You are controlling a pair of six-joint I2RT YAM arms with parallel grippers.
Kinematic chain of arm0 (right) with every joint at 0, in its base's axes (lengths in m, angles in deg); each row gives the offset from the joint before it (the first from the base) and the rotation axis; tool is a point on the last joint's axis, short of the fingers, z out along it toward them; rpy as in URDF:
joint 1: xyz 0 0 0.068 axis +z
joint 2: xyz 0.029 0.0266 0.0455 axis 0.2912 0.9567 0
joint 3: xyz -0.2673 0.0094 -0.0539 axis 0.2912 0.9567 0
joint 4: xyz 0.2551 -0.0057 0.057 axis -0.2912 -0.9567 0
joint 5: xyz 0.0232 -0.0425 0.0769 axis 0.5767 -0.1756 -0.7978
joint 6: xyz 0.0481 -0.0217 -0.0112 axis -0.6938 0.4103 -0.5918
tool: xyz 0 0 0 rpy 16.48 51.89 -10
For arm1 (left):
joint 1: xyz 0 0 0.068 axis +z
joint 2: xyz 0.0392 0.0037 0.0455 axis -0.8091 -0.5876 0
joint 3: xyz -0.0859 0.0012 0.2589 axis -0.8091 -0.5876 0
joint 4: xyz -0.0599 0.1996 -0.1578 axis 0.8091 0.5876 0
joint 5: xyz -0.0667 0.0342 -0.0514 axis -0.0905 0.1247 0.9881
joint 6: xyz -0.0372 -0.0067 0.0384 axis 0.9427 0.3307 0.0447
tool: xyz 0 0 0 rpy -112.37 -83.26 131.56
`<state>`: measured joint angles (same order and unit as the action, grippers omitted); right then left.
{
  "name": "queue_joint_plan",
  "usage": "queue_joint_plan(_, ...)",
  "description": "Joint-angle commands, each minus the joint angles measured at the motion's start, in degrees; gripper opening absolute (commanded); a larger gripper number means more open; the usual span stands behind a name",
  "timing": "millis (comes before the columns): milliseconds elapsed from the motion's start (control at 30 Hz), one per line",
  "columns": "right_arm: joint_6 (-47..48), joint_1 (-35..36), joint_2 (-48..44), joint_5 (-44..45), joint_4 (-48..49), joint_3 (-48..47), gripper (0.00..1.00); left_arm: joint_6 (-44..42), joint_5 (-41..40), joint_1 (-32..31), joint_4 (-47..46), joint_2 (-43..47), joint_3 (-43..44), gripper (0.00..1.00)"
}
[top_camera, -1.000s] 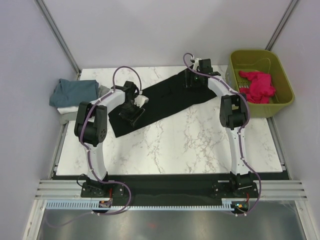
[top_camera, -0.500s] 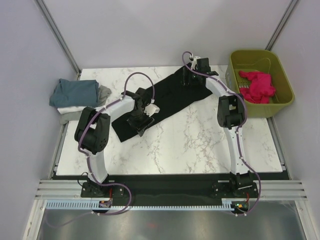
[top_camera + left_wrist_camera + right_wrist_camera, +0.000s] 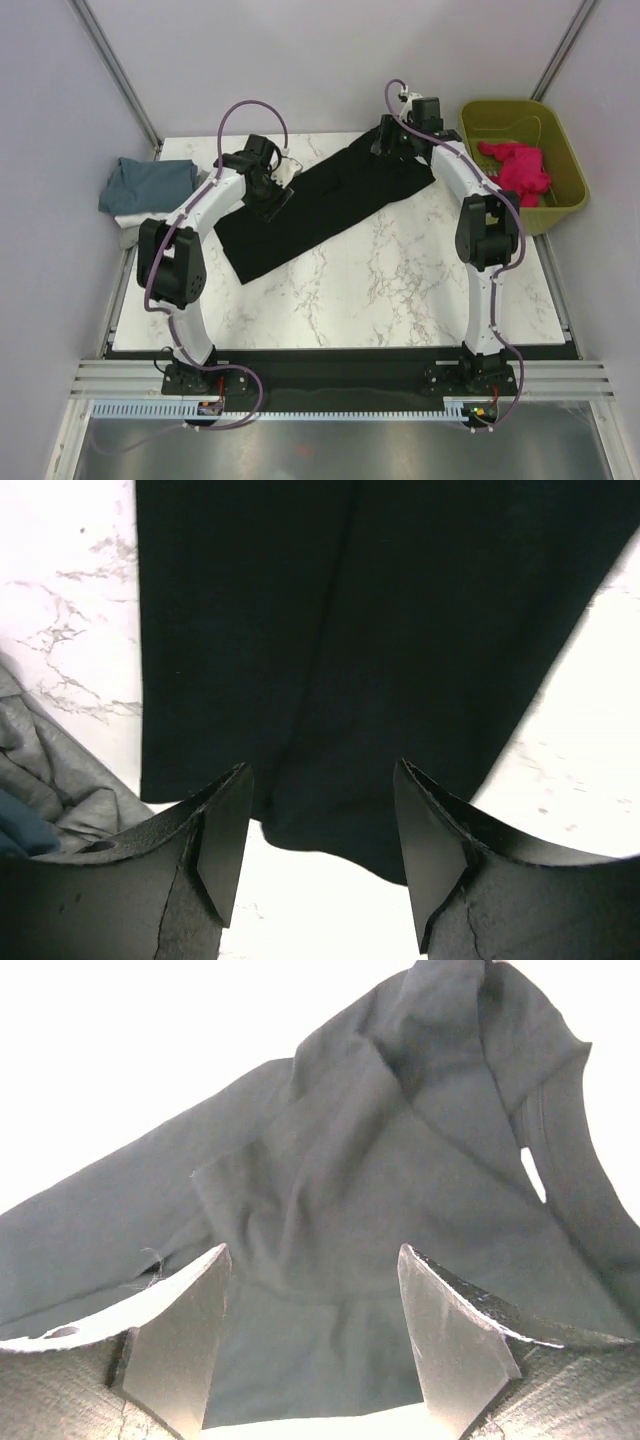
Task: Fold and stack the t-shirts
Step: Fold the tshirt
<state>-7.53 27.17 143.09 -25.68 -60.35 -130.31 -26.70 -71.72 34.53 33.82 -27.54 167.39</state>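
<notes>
The large black t-shirt [image 3: 320,205] lies as a long diagonal strip on the marble table, from near left to far right. My left gripper [image 3: 272,200] hovers open over its far-left edge. In the left wrist view the left gripper [image 3: 320,850] is empty, and the black cloth's [image 3: 350,630] edge lies between the fingertips. My right gripper [image 3: 392,145] is open over the shirt's far-right end. In the right wrist view the right gripper [image 3: 315,1330] is empty above rumpled black cloth [image 3: 350,1190]. A stack with a teal-blue shirt [image 3: 150,183] on top, over grey [image 3: 208,181] and white [image 3: 125,215], sits at the table's left edge.
An olive-green basket [image 3: 570,165] stands at the far right, holding a crumpled pink-red cloth [image 3: 515,170]. Grey cloth of the stack [image 3: 50,770] shows at the left of the left wrist view. Bare marble [image 3: 400,280] lies in front of the shirt.
My left gripper has moved from the shirt's near-left part back to its far-left edge. The shirt now lies flatter and wider. My right gripper has shifted slightly right and back.
</notes>
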Motion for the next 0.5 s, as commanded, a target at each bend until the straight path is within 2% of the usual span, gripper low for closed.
queue_joint_plan(0, -7.18, -0.13, -4.47, -0.15, 0.41, 7.32, 0.76, -4.37, -1.34, 3.30, -4.13, -3.91, -0.52, 0.66)
queue_joint_plan(167, -7.11, 0.13, -5.53, 0.81, 1.47, 13.92, 0.78, -6.31, -1.26, 6.30, -6.60, -9.80, 1.32, 0.65)
queue_joint_plan(467, -3.24, 0.66, 0.26, 4.59, 1.39, 12.44, 0.80, -8.25, -1.26, 8.24, -5.91, -16.30, 4.23, 0.65)
